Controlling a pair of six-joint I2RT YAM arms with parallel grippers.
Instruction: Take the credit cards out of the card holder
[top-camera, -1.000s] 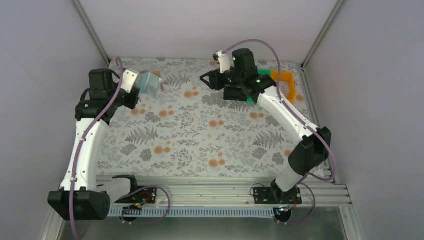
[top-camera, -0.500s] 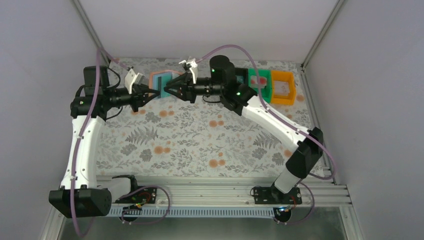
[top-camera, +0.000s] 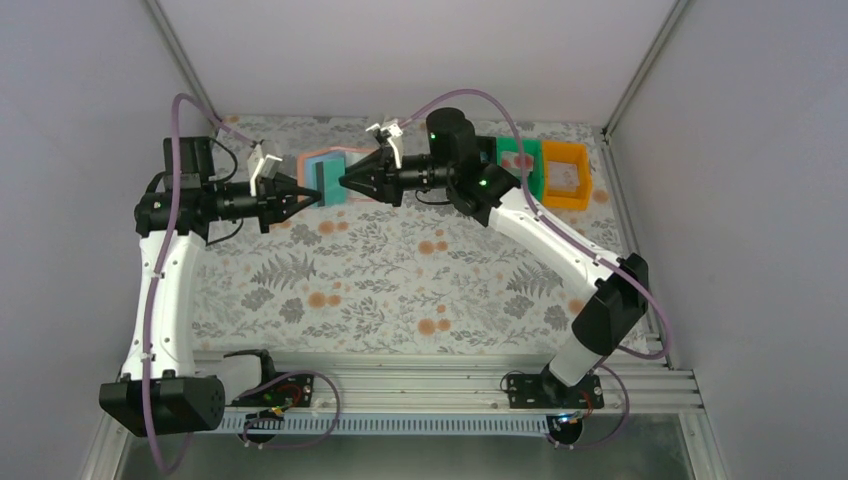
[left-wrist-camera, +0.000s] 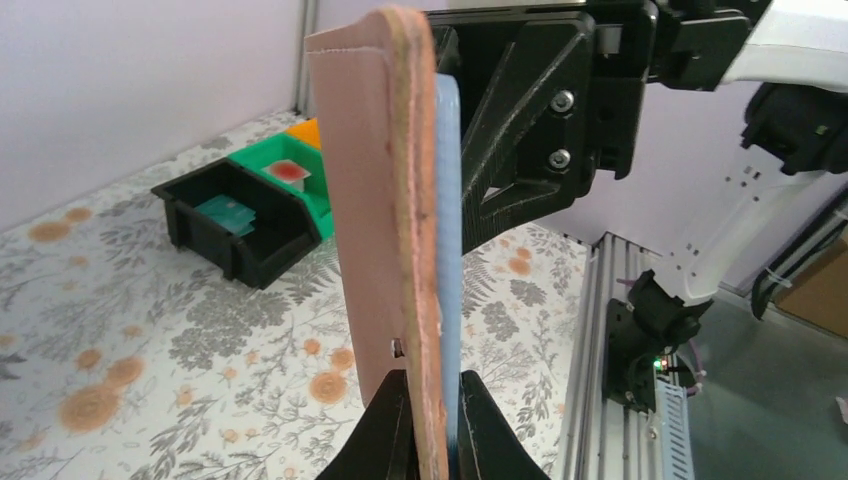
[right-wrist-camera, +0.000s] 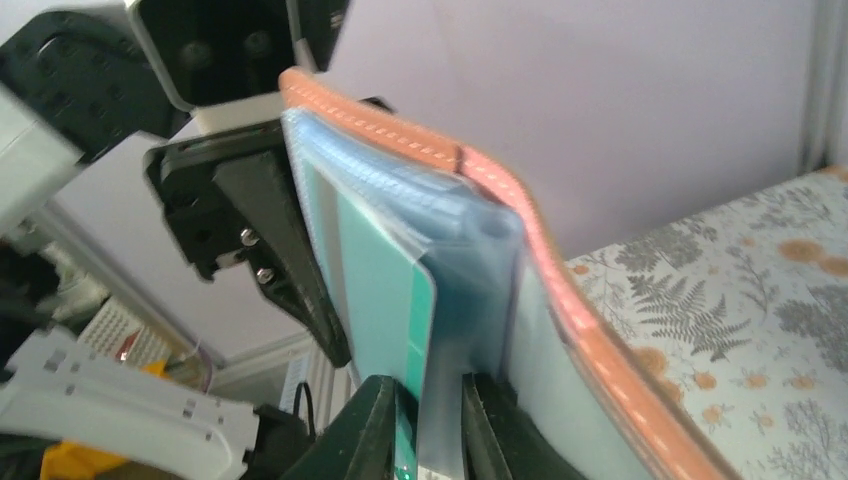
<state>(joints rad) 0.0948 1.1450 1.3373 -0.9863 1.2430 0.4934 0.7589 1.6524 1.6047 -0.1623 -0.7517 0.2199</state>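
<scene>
Right wrist | card holder (right-wrist-camera: 430, 205): teal card (right-wrist-camera: 375, 290), between the closing fingers of right end effector (right-wrist-camera: 430, 392)

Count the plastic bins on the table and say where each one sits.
3, in a row at the far right of the table: the orange bin at the end, the green bin beside it, then the black bin, partly hidden in the top view.
</scene>
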